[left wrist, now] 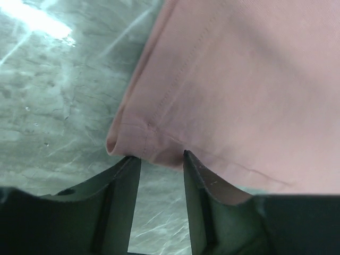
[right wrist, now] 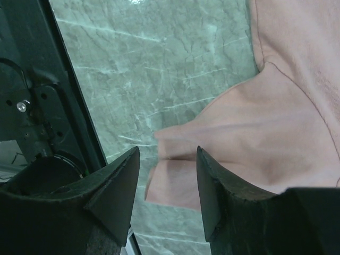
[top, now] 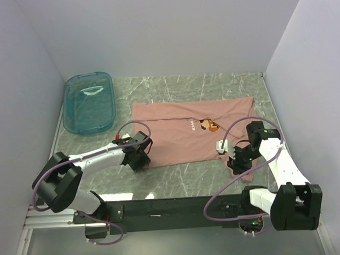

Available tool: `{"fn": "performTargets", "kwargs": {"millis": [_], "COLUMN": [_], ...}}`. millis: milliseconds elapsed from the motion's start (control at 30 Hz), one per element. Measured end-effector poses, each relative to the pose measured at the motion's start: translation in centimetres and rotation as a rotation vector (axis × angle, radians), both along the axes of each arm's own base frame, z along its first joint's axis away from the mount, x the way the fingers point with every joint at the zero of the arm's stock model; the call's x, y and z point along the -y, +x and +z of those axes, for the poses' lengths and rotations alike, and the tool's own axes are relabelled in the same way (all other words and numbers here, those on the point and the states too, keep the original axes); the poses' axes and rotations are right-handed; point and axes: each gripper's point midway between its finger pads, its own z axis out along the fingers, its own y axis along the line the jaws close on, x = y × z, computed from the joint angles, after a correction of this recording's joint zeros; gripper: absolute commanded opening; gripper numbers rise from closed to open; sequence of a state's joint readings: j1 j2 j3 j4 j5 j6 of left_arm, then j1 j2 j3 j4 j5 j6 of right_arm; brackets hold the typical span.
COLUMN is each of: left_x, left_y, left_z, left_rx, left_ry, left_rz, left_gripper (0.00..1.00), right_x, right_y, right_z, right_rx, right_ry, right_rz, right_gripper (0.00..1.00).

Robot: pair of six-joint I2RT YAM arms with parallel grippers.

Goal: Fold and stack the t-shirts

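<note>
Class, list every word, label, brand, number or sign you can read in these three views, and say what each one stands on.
White lettering on the chest of the pink t-shirt: one short word, turned sideways, too small to read for sure.
Pixel-figure print beside it: a picture, no text.
Teal tub: no text to be seen.
Both wrist views: none.

Bolted to a black base rail (top: 162,208), the left arm (top: 98,159) and right arm (top: 279,162) are built of white links and black joints. Lilac cables (top: 240,120) are looped above the rail. The left gripper (top: 140,160) and right gripper (top: 238,160) are finished in black.
</note>
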State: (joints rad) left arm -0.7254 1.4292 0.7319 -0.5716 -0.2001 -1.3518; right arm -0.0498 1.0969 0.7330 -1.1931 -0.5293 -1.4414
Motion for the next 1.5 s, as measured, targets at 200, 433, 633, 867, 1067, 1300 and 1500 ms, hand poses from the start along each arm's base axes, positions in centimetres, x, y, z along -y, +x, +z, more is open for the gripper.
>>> {"fn": "performTargets", "kwargs": {"millis": [200,433,633,867,1067,1300,1500], "left_x": [-0.7,-1.7,-2.0,-2.4,-4.0,-7.2,-8.7], "left_y": [0.3,0.6,0.6,0.5,0.5,0.9,1.3], "left_z": [0.0,0.0,-0.1,-0.2,-0.1,-0.1,-0.1], "left_rx": [0.003,0.019,0.025,0.032,0.067,0.089,0.099], "left_ry": [0.016,0.01,0.007,0.024,0.027,0.053,0.064], "left_rz": [0.086,0.143,0.154,0.123,0.129,0.183,0.203], "left_gripper": [0.44,0.49,0.33,0.0,0.0,0.0,0.0], "right_x": [0.2,0.3,0.3,0.4,0.6,0.6,0.7], "right_y": [-0.2,-0.3,-0.4,-0.6,0.1,1.7,1.5], "right_z": [0.1,0.1,0.1,0.1,0.7,1.5,1.9], "right_rx": [0.019,0.014,0.011,0.009,0.077,0.126,0.108], "right_ry": [-0.015,-0.018,-0.017,-0.026,-0.038,-0.033,-0.04], "right_rz": [0.0,0.0,0.0,0.014,0.004,-0.059,-0.055], "right_gripper": [0.54,0.54,0.54,0.54,0.75,0.8,0.68]}}
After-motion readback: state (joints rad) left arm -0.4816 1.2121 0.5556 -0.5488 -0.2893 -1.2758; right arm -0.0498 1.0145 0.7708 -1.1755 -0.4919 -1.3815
